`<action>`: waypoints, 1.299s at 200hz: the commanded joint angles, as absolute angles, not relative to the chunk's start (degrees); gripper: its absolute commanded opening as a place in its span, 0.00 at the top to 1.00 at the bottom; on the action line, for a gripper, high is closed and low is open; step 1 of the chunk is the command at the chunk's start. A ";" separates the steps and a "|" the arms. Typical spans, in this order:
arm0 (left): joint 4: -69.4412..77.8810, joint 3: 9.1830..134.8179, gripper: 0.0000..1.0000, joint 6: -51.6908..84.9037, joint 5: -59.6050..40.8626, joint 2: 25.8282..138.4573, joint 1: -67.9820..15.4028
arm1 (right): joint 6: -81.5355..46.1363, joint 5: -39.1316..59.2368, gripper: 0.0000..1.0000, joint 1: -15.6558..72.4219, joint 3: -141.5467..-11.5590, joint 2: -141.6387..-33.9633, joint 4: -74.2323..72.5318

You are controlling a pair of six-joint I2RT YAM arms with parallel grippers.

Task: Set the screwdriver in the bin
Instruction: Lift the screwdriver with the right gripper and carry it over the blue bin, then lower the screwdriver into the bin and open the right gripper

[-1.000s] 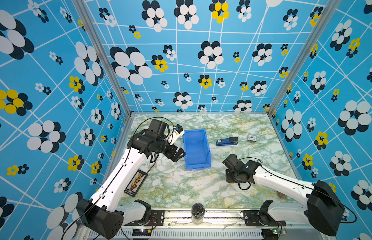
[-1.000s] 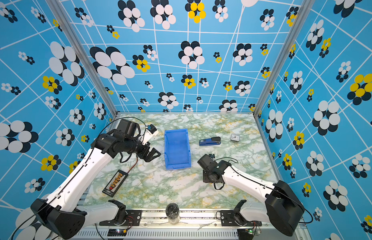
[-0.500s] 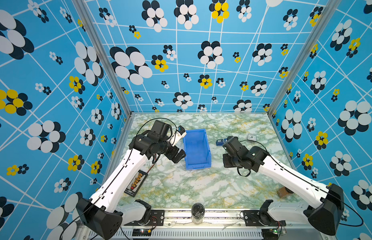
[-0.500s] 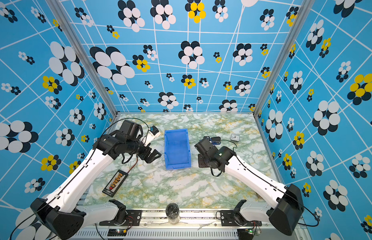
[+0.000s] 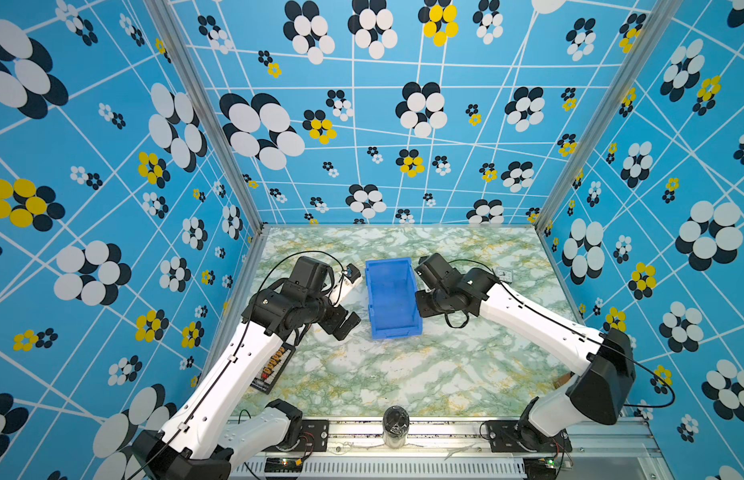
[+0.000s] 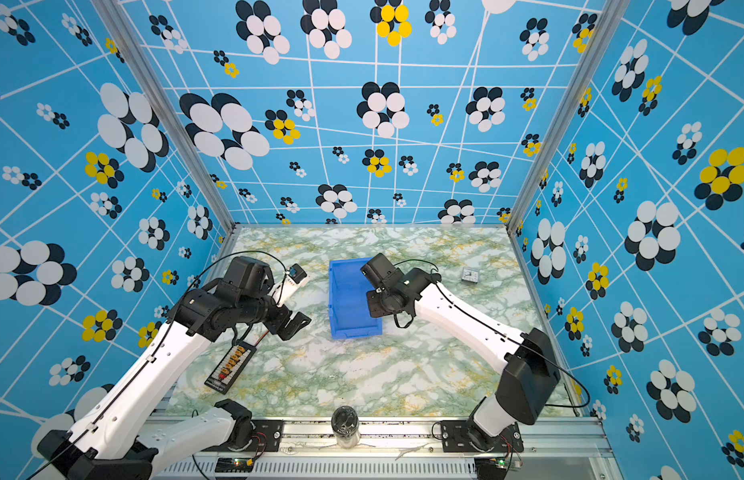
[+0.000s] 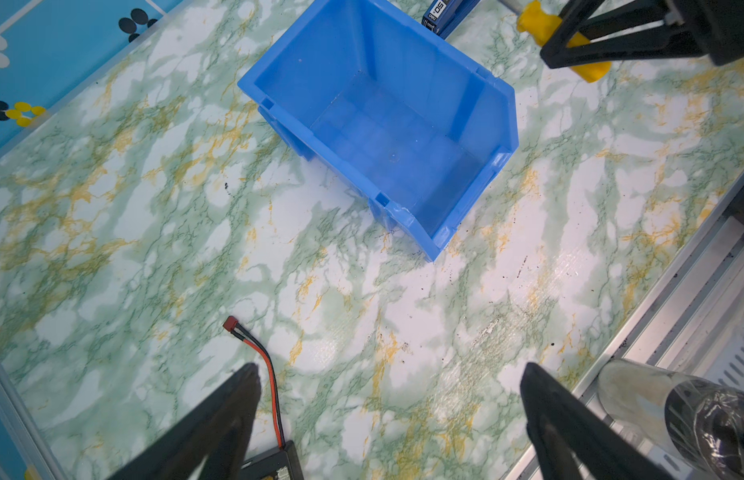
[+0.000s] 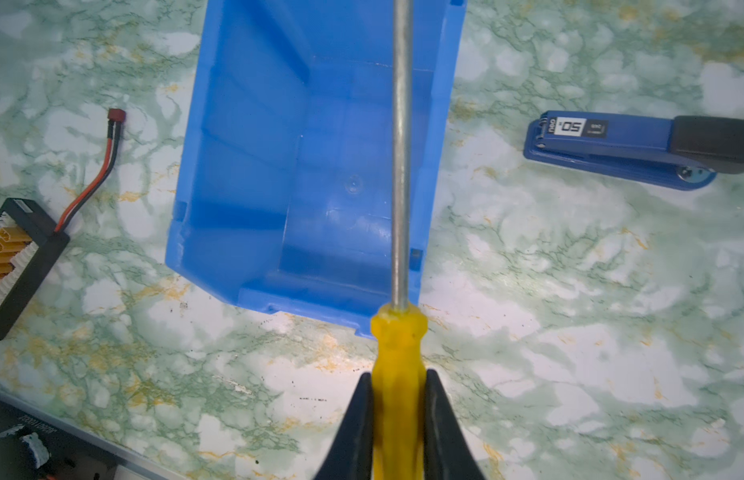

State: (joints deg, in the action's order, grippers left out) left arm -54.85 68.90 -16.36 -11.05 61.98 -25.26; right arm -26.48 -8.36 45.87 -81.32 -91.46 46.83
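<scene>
My right gripper (image 8: 398,379) is shut on the yellow handle of the screwdriver (image 8: 399,340). Its thin grey shaft reaches out over the open blue bin (image 8: 253,166), close to one long wall. In both top views the right wrist sits at the bin's (image 5: 389,299) (image 6: 347,307) right rim and hides the screwdriver. The left wrist view shows the yellow handle (image 7: 590,70) between the right gripper's black fingers (image 7: 611,45), beside the bin (image 7: 403,137). My left gripper (image 7: 391,370) (image 5: 341,324) stands open and empty over bare table, left of the bin.
A blue-and-black stapler (image 8: 636,149) lies right of the bin. A black connector board (image 5: 274,365) (image 8: 16,257) with a red-black lead (image 7: 258,349) lies front left. A small clock (image 5: 504,274) sits back right. A clear cylinder (image 5: 395,424) stands at the front rail.
My right arm has swung left and back with the screwdriver, from the open table to the bin's right rim, and now covers the stapler in the top views. The left gripper shifted slightly.
</scene>
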 commanded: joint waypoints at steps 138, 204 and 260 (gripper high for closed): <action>-53.96 70.21 0.01 -14.68 -13.86 61.82 -23.38 | -26.02 -3.00 0.81 47.11 -98.86 -118.21 42.35; -53.18 70.05 0.01 -14.24 -14.59 62.36 -23.03 | -27.55 -1.15 0.79 47.11 -99.29 -122.70 39.08; -52.51 69.60 0.01 -14.15 -14.79 62.31 -22.91 | -28.28 -0.79 0.78 47.11 -100.90 -126.74 38.20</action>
State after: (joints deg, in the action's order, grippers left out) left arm -53.56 68.40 -14.61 -13.72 62.19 -23.49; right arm -27.24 -1.19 46.76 -99.11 -124.14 39.40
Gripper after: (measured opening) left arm 0.992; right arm 0.217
